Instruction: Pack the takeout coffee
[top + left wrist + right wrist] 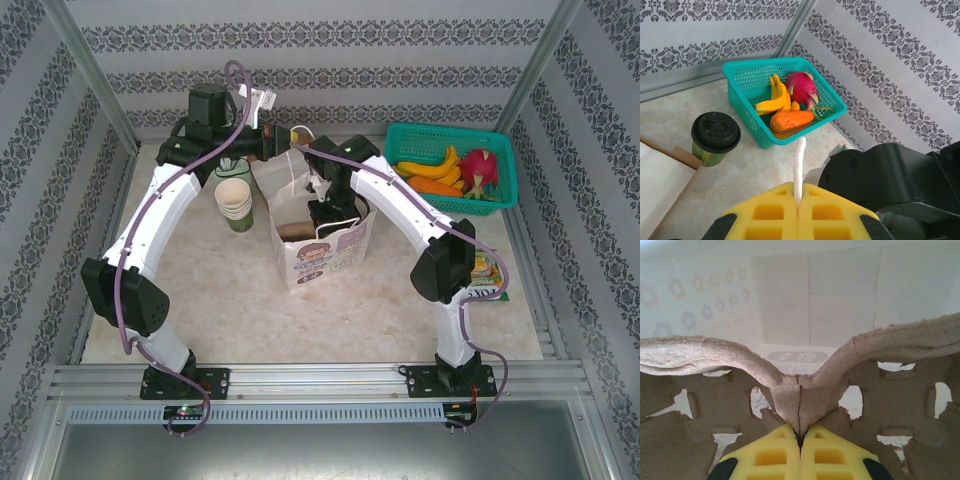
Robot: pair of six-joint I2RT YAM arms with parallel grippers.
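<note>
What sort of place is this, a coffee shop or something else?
Probably a lab test booth dressed as a cafe counter: patterned wall panels in a metal frame, a printed white paper bag, an olive-green paper cup with a black lid.

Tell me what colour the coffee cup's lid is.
The lid is black, above the olive-green cup; the left wrist view shows it best.
</note>
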